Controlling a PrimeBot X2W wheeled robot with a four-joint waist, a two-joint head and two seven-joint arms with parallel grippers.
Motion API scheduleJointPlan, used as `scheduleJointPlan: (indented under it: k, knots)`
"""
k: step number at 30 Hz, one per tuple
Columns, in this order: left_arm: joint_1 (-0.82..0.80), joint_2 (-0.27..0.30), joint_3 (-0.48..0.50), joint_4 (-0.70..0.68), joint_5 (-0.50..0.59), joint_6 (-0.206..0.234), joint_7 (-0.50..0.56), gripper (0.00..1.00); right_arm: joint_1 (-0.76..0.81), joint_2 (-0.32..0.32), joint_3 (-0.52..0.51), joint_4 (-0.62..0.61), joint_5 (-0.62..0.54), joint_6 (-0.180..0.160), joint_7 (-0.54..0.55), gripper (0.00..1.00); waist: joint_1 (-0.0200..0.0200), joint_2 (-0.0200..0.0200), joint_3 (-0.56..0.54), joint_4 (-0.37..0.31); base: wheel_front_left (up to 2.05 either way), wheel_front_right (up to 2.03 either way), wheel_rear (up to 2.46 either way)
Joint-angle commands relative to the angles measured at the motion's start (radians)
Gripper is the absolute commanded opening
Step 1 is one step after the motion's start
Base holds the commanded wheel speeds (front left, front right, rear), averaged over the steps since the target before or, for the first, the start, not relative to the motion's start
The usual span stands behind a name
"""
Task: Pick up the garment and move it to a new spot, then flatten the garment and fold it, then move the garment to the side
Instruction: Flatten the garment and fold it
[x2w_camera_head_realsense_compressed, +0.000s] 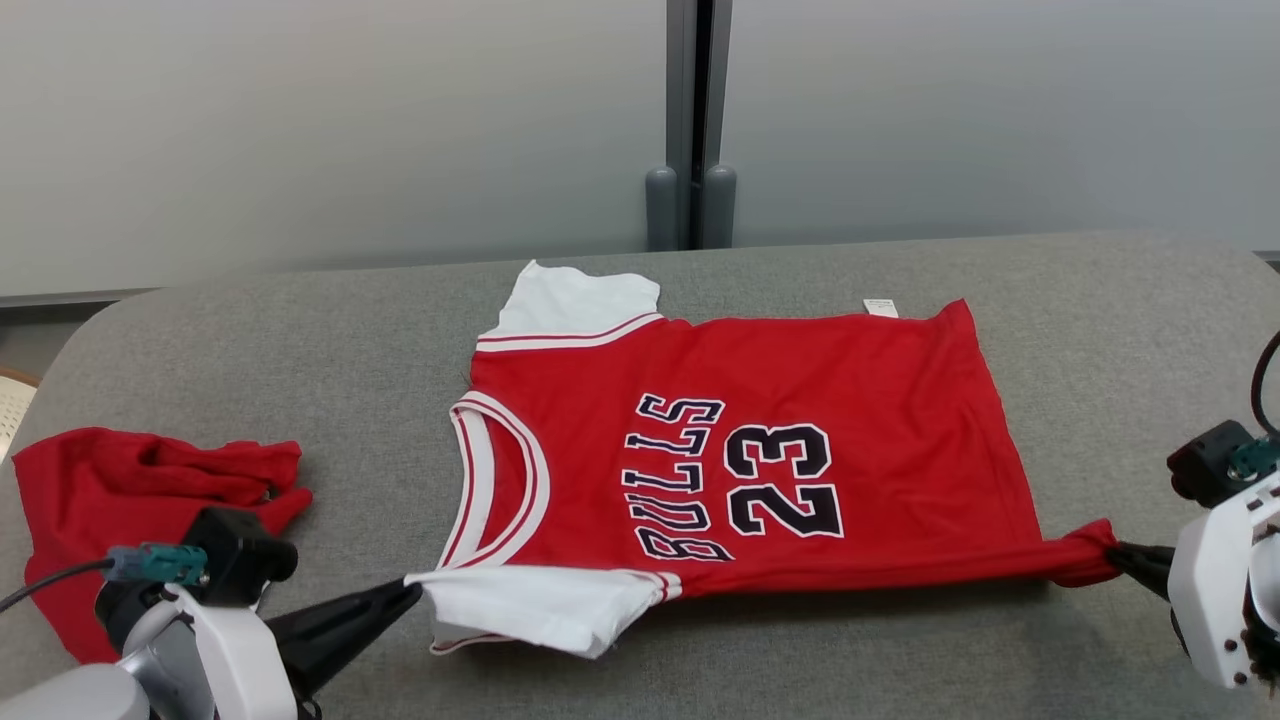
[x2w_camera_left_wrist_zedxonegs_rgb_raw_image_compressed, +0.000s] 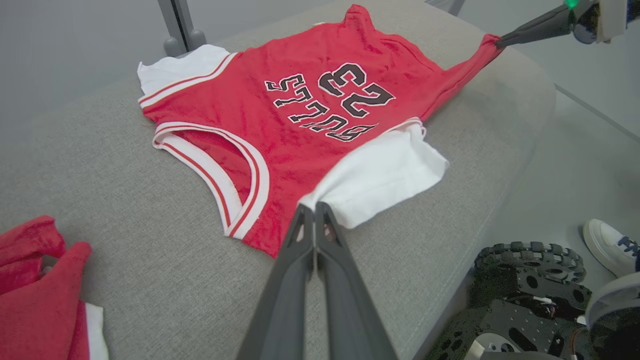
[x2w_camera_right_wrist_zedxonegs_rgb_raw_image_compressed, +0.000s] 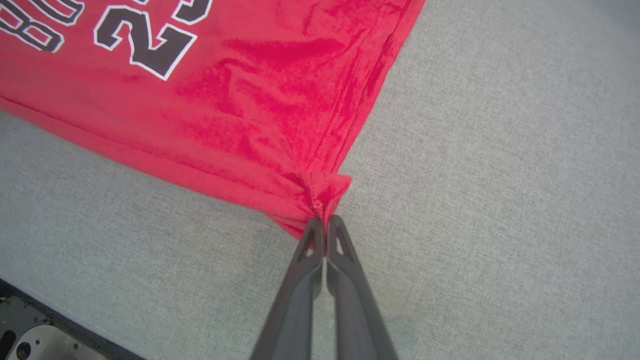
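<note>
Head view: we see the red jersey (x2w_camera_head_realsense_compressed: 860, 380) lying flat, central on the grey padded surface (x2w_camera_head_realsense_compressed: 300, 340). Our left gripper (x2w_camera_head_realsense_compressed: 410, 592) pinches its near white sleeve (x2w_camera_head_realsense_compressed: 520, 605), our right gripper (x2w_camera_head_realsense_compressed: 1118, 556) pinches the near hem corner (x2w_camera_head_realsense_compressed: 1085, 552). Another red garment (x2w_camera_head_realsense_compressed: 120, 480) sits crumpled at left.

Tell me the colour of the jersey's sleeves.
White sleeves on the red jersey; clearest in the left wrist view.
</note>
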Motion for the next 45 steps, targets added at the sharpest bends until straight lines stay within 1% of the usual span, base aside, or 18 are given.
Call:
scheduleJointPlan:
  k: [1,5,10,12,18,23,24,25,26,27,30,33,34,37,40,41,43,45]
  knots:
    - [-0.025,-0.009,0.014,0.019,0.008,0.0,-0.016,0.0,-0.021,0.01,-0.011,0.013,-0.006,-0.002,-0.012,0.0,0.0,0.0,0.017,-0.001,0.0,0.0,0.0]
    - [-0.093,-0.048,0.016,0.066,0.032,0.0,-0.01,0.0,-0.061,0.034,-0.026,0.05,-0.011,-0.002,-0.028,0.0,0.0,0.0,0.059,0.0,0.0,0.0,0.0]
    - [-0.203,-0.096,0.004,0.154,0.056,0.0,0.021,0.0,-0.114,0.091,-0.044,0.115,-0.016,-0.002,-0.056,0.0,0.0,0.0,0.129,-0.004,0.0,0.0,0.0]
    - [-0.248,-0.109,-0.016,0.202,0.107,0.0,0.029,0.0,-0.134,0.118,-0.04,0.139,-0.027,-0.002,-0.065,0.0,0.0,0.0,0.152,-0.006,0.0,0.0,0.0]
    - [-0.314,-0.171,-0.046,0.331,0.14,0.0,0.007,0.0,-0.19,0.177,-0.022,0.2,-0.06,-0.002,-0.1,0.0,0.0,0.0,0.199,-0.018,0.0,0.0,0.0]
    - [-0.347,-0.224,-0.064,0.407,0.151,0.0,-0.012,0.0,-0.222,0.218,-0.028,0.249,-0.045,-0.002,-0.128,0.0,0.0,0.0,0.222,-0.027,0.0,0.0,0.0]
    - [-0.353,-0.232,-0.067,0.421,0.157,0.0,-0.008,0.29,-0.224,0.223,-0.027,0.257,-0.044,-0.002,-0.131,0.0,0.0,0.0,0.226,-0.028,0.0,0.0,0.0]
    - [-0.361,-0.238,-0.069,0.448,0.163,0.0,-0.013,1.0,-0.222,0.233,-0.038,0.267,-0.019,-0.002,-0.134,0.69,0.0,0.0,0.23,-0.029,0.0,0.0,0.0]
    - [-0.367,-0.246,-0.068,0.477,0.167,0.0,-0.019,1.0,-0.216,0.244,-0.054,0.277,0.01,-0.002,-0.135,1.0,0.0,0.0,0.232,-0.029,0.0,0.0,0.0]
    - [-0.375,-0.258,-0.067,0.504,0.172,0.001,-0.025,1.0,-0.217,0.251,-0.065,0.281,0.02,-0.002,-0.147,1.0,0.0,0.0,0.234,-0.029,0.0,0.0,0.0]
    - [-0.383,-0.297,-0.05,0.584,0.175,0.03,-0.059,1.0,-0.211,0.263,-0.099,0.305,0.056,-0.002,-0.204,1.0,0.0,0.0,0.232,-0.026,0.0,0.0,0.0]
    - [-0.373,-0.325,-0.006,0.645,0.163,0.084,-0.148,1.0,-0.189,0.272,-0.119,0.322,0.065,-0.002,-0.273,1.0,0.0,0.0,0.217,-0.022,0.0,0.0,0.0]
    - [-0.373,-0.325,-0.006,0.645,0.163,0.084,-0.148,1.0,-0.189,0.272,-0.119,0.322,0.065,-0.002,-0.273,1.0,0.0,0.0,0.217,-0.022,0.0,0.0,0.0]
    - [-0.336,-0.356,0.053,0.673,0.139,0.139,-0.25,1.0,-0.151,0.289,-0.159,0.326,0.097,-0.002,-0.387,1.0,0.0,0.0,0.189,-0.016,0.0,0.0,0.0]
    - [-0.289,-0.381,0.177,0.647,0.096,0.198,-0.292,1.0,-0.103,0.305,-0.19,0.282,0.124,-0.002,-0.5,1.0,0.0,0.0,0.161,-0.007,0.0,0.0,0.0]
    - [-0.273,-0.394,0.253,0.61,0.1,0.216,-0.294,1.0,-0.085,0.304,-0.205,0.272,0.134,-0.002,-0.538,1.0,0.0,0.0,0.153,-0.004,0.0,0.0,0.0]
    - [-0.189,-0.412,0.394,0.536,0.145,0.252,-0.294,1.0,-0.061,0.303,-0.235,0.266,0.101,-0.002,-0.589,1.0,0.0,0.0,0.14,0.0,0.0,0.0,0.0]
    - [-0.088,-0.452,0.536,0.444,0.202,0.276,-0.293,1.0,-0.037,0.335,-0.308,0.256,0.06,-0.001,-0.604,1.0,0.0,0.0,0.129,0.002,0.0,0.0,0.0]
